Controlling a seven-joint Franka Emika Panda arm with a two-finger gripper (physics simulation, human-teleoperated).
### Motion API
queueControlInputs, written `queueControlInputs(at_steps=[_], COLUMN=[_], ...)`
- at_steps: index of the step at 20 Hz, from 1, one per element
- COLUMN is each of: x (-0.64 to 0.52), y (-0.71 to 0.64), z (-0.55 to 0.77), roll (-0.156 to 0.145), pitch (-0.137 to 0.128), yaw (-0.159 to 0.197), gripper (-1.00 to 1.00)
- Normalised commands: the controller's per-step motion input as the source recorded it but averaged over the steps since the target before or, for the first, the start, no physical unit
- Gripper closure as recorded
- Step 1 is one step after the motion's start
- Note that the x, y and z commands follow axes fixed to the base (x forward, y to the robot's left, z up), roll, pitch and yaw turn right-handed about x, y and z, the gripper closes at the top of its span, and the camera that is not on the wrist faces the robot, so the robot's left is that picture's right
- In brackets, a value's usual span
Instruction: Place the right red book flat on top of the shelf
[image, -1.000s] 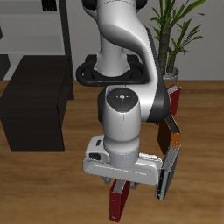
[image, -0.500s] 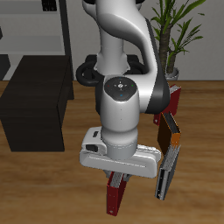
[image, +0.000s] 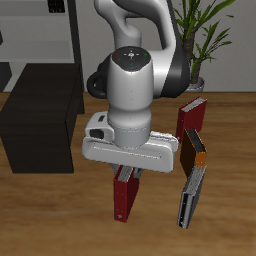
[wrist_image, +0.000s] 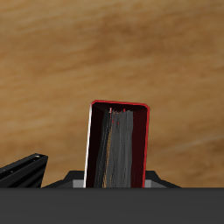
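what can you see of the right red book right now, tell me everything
The right red book is a thin dark red hardcover with a plain cover. It hangs upright from the gripper, which clamps its upper end; the arm hides the very top. It appears lifted off the wooden table, apart from the other books nearby. In the wrist view it shows end-on: a red cover outline around dark-looking page edges with a pale strip along one side, wood floor behind.

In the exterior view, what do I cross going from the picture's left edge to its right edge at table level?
the shelf → the right red book held under the gripper → the standing books, a second dark red book among them.
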Motion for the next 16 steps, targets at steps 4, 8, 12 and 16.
queueControlInputs(at_steps=[4, 8, 12, 16], x=[-0.63, -0.55, -0.58, -0.71], y=[-0.07, -0.22, -0.25, -0.09], z=[0.39, 0.32, 0.42, 0.44], roll=[0.037, -0.026, 0.014, 0.002], pitch=[-0.048, -0.029, -0.052, -0.122], yaw=[-0.021, 0.013, -0.022, 0.071], gripper=[1.0, 1.0, 1.0, 1.0])
